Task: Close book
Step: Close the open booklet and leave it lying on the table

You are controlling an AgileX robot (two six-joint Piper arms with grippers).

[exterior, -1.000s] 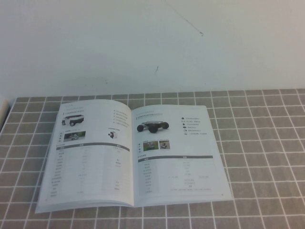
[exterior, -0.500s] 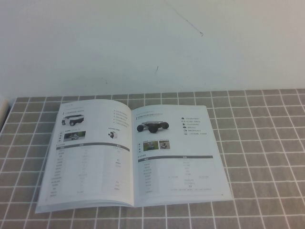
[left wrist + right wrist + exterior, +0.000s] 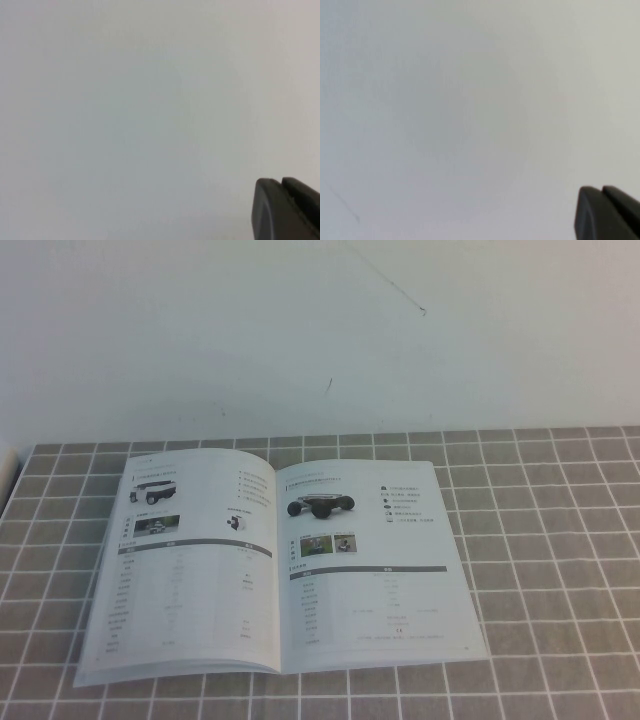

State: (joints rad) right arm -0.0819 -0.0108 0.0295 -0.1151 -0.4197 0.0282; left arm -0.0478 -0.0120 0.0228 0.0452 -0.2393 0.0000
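Nothing had changed over the last second: the open booklet lay exactly where it had been, and neither arm had entered the high view. The closing, I judged, had not begun.

The booklet, a product manual with small vehicle photographs and tables, rested flat on the grey checked cloth of the bench, left of centre, its fold running from the far side toward the robot. The left page and the right page both lay spread, printed side up, the near corners reaching almost to the view's lower edge.

The left tool appeared only as a dark sliver at the corner of its own wrist view, with plain white wall behind it; the right tool showed in the same way. Both arms therefore seemed to be held up and aimed at the wall, well away from the booklet. Whether either tool was wide or narrow could not be told. Neither held anything visible.
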